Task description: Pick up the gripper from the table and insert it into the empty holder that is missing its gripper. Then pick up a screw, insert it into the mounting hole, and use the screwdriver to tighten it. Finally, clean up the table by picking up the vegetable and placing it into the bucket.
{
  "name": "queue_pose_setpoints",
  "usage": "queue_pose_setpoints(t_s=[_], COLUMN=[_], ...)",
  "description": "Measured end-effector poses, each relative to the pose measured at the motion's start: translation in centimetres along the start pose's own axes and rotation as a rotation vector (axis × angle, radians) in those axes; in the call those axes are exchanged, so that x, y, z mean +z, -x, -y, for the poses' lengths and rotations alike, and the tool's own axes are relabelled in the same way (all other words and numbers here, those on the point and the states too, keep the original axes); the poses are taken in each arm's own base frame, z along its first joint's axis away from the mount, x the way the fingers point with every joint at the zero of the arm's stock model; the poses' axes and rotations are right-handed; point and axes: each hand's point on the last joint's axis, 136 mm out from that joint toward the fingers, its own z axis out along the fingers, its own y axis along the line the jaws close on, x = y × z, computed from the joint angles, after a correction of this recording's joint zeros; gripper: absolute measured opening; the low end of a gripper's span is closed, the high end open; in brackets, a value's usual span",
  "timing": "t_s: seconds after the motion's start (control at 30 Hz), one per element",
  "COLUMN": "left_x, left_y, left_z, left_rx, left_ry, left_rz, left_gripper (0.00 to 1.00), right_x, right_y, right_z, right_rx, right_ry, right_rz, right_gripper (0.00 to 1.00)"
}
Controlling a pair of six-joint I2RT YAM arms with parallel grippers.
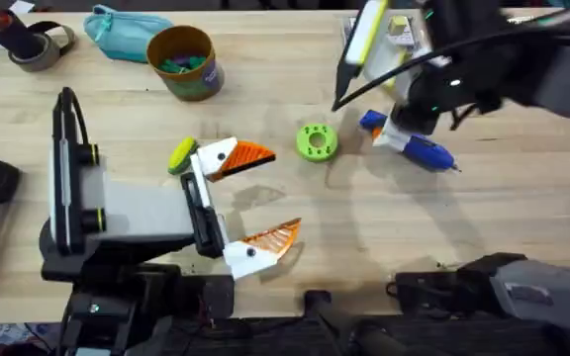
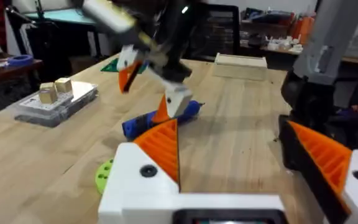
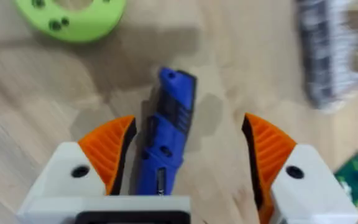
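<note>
right of the table's (image 1: 522, 213) centre: right gripper (image 3: 182, 155), orange fingers spread wide, straddling the blue screwdriver (image 3: 166, 140) lying flat between them, neither pad touching it. green disc (image 1: 317, 141) just beside the screwdriver. left gripper (image 1: 250, 198), near the front edge, wide open, empty. bucket (image 1: 182, 61) by the far edge.

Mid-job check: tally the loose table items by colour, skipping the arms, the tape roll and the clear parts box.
Blue: 1, screwdriver
Teal: 1, zip pouch
Lime green: 1, disc
Yellow-brown: 1, bucket
Yellow and green: 1, vegetable
Total: 5 of these, plus other items
</note>
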Motion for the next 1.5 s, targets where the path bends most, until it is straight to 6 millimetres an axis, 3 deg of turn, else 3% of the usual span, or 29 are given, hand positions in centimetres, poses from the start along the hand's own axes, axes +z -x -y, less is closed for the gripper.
queue_pose_setpoints(t_s=[0.13,0.37,0.47,0.6,0.73,0.87,1.03,1.2,1.5], left_x=[-0.2,-1.1,-1.4,-2.1,-4.0,-7.7,-11.9,-13.2,-13.8], left_y=[0.9,5.7,7.0,7.6,6.2,4.0,1.9,-0.6,-4.4], left_z=[-1.1,-4.8,-6.8,-9.8,-12.3,-14.1,-16.4,-17.5,-18.4], left_rx=[-0.064,-0.114,-0.171,-0.301,-0.474,-0.635,-0.679,-0.729,-0.845], left_ry=[0.085,0.293,0.356,0.454,0.586,0.77,0.958,0.982,0.95], left_rz=[-0.011,-0.032,-0.087,-0.202,-0.361,-0.577,-0.752,-0.864,-0.987], left_gripper=[0.986,0.986,0.985,0.986,0.986,0.986,0.986,0.986,0.986], right_x=[-4.7,-12.5,-15.5,-17.6,-17.1,-15.6,-14.5,-14.3,-14.3], right_y=[2.0,6.1,6.5,5.9,4.1,2.0,0.0,-0.6,-0.6], right_z=[1.4,2.7,2.9,2.7,1.0,-1.2,-3.2,-3.8,-3.8], right_rx=[0.033,0.187,0.296,0.424,0.476,0.49,0.492,0.492,0.494], right_ry=[-0.119,-0.275,-0.299,-0.294,-0.234,-0.16,-0.097,-0.08,-0.08], right_rz=[0.124,0.415,0.516,0.582,0.519,0.401,0.294,0.263,0.264], right_gripper=[0.995,0.995,0.995,0.995,0.995,0.995,0.995,0.995,0.995])
